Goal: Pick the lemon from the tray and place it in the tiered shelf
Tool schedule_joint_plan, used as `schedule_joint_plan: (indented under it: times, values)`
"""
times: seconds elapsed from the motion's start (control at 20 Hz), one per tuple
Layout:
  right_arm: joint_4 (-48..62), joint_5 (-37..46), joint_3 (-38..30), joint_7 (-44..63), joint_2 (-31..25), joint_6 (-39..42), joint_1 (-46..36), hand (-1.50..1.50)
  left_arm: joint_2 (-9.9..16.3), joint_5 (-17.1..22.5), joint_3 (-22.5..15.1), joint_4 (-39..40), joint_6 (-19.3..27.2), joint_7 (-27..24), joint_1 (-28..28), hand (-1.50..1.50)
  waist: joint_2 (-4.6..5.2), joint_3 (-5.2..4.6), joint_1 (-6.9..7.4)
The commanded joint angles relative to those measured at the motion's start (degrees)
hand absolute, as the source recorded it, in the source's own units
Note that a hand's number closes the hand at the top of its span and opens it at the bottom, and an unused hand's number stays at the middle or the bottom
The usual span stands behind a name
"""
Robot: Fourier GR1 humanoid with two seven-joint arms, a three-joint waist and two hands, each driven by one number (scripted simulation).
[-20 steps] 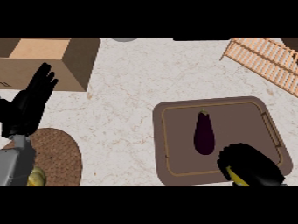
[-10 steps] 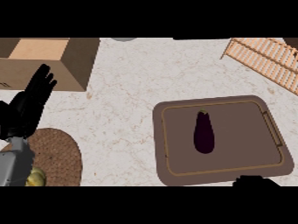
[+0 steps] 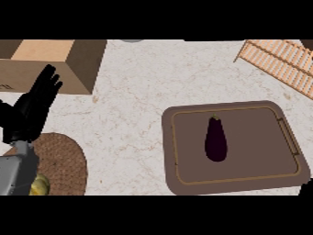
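1. Left hand (image 3: pixel 30 110), black, rests at the left edge w/ fingers straight and apart, holding nothing. Right hand: only a dark sliver at the near right corner, can't tell its state.
2. Lemon: not visible on the brown rectangular tray (image 3: pixel 186 183); only a dark purple eggplant (image 3: pixel 215 138) lies there, mid-tray.
3. Risk: right hand is mostly out of view, so carrying can't be checked; the pale wooden slatted shelf (image 3: pixel 287 69) sits far right, and the lemon could catch on its slats.
4. Writing: dark marks on the tan cardboard box (image 3: pixel 43 64), unreadable. No brands.
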Motion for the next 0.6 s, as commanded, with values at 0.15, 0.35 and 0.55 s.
schedule_joint_plan:
  times: [0.15, 0.35, 0.55]
  values:
    - [-2.6, -20.0, -19.6, 17.0, -5.7, 2.4, -12.3, 1.50, -1.7, -2.3, -2.5, -0.3, 1.4, 0.6, -1.1, 0.00, 0.04, 0.00, 0.72]
    - [5.5, -27.8, -26.4, 26.3, -14.4, 2.8, -23.7, 1.50, -0.3, 0.7, -0.7, -0.8, -0.9, 1.9, -1.2, 0.00, 0.03, -0.01, 1.42]
    - [14.5, -31.4, -27.6, 32.9, -21.7, 3.3, -32.7, 1.50, -0.7, 0.5, -0.9, -0.8, -1.3, 1.3, -0.1, 0.00, 0.05, 0.02, 1.44]
